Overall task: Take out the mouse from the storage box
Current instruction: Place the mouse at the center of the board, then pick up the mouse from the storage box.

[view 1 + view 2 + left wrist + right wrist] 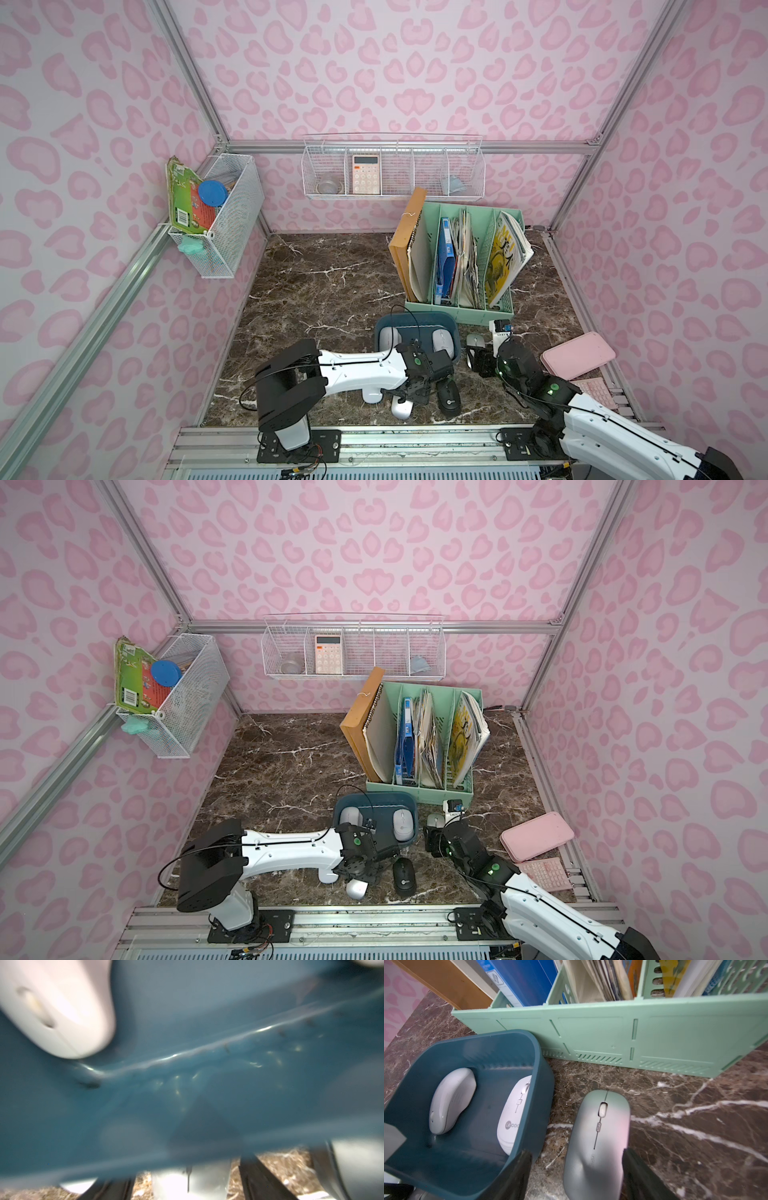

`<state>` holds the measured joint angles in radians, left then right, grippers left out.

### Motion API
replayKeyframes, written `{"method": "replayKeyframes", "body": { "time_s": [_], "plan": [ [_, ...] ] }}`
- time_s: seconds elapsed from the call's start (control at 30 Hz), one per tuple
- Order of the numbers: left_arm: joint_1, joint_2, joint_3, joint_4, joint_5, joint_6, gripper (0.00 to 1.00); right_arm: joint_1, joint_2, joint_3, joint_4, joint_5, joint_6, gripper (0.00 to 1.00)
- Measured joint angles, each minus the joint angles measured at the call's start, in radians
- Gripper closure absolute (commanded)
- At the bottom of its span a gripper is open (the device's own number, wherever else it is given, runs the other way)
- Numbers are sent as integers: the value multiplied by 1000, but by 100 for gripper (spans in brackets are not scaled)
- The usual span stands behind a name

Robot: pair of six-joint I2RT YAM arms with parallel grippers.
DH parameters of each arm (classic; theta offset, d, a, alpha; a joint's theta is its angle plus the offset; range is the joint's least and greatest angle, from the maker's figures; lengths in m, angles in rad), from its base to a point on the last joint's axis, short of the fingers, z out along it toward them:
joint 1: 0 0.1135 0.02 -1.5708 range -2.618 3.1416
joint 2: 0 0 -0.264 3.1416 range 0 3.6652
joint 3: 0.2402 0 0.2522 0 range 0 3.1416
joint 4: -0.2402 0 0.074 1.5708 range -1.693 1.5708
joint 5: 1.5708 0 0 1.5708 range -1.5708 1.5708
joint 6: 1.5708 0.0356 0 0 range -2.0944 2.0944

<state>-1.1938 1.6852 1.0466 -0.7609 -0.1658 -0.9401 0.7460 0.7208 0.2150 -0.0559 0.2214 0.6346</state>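
The storage box [417,322] [446,1163] is a dark teal tray in front of the file organiser. Two white mice lie in it, one on its left [388,337] [450,1099] and one on its right [442,343] [512,1113]. My left gripper [413,392] [189,1184] stands open just in front of the box, its fingers either side of a white mouse [402,408] [191,1183] on the table with gaps showing. My right gripper [473,353] [577,1167] is open astride a grey mouse [473,341] [598,1136] to the right of the box.
A black mouse [449,400] lies on the marble right of the left gripper. The mint-green file organiser [461,309] stands close behind the box. A pink case [577,355] and pink keyboard [592,388] lie at the right edge. White wire baskets [392,174] hang on the walls.
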Motion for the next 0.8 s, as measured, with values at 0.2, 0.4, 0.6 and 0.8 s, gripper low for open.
{"method": "replayKeyframes", "body": {
  "time_s": [0.2, 0.4, 0.6, 0.8],
  "plan": [
    [-3, -126, -61, 1, -38, -25, 17, 0, 23, 11, 1, 0, 0, 28],
    [-7, -308, -145, 4, -83, -31, 15, 0, 58, 53, -10, -1, 1, 27],
    [16, -538, -221, -4, -159, -32, 11, 27, 133, 143, -31, -16, 17, 27],
    [117, -734, -298, -35, -247, 3, 9, 138, 312, 284, -53, 16, 41, 25]
  ]
}}
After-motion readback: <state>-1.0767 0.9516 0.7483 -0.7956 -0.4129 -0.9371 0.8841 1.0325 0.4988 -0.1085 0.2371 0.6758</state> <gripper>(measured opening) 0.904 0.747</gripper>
